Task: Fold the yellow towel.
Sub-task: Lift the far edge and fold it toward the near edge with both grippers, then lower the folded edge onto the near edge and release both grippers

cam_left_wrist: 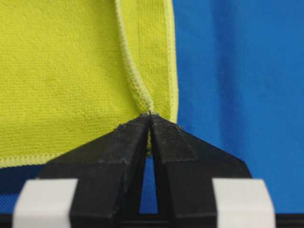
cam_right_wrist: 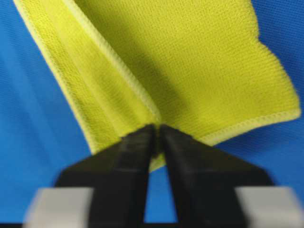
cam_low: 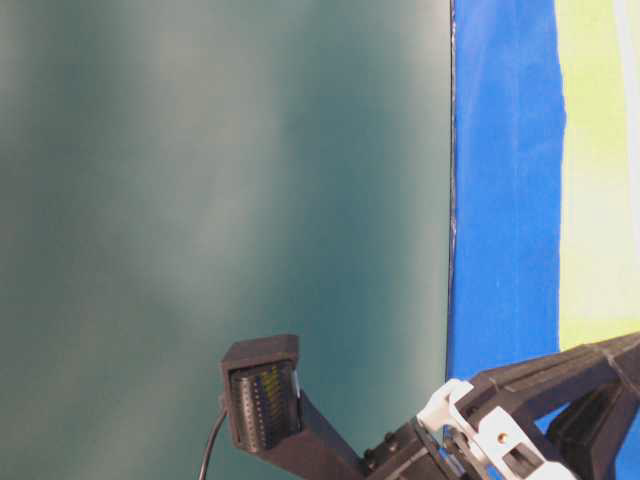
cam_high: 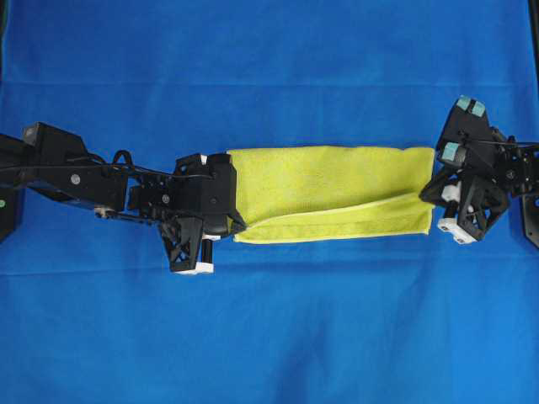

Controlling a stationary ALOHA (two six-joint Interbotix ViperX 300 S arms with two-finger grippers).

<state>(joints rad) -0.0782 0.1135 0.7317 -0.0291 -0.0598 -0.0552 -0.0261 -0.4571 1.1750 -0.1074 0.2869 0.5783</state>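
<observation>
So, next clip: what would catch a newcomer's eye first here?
The yellow towel, folded into a long strip, lies across the middle of the blue cloth in the overhead view. A black arm sits at each end of it. The left gripper is shut on the hem at the towel's left end, and the right gripper shows its fingertips close together on the right end's edge.

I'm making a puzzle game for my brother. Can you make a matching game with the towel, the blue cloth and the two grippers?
Things:
1. yellow towel
2. blue cloth
3. left gripper
4. right gripper

Places or states:
A. spread out under everything
B. at the towel's right end in the overhead view
C. folded into a long strip
D. shut on the hem at the towel's left end

Pairs: 1-C, 2-A, 3-D, 4-B
</observation>
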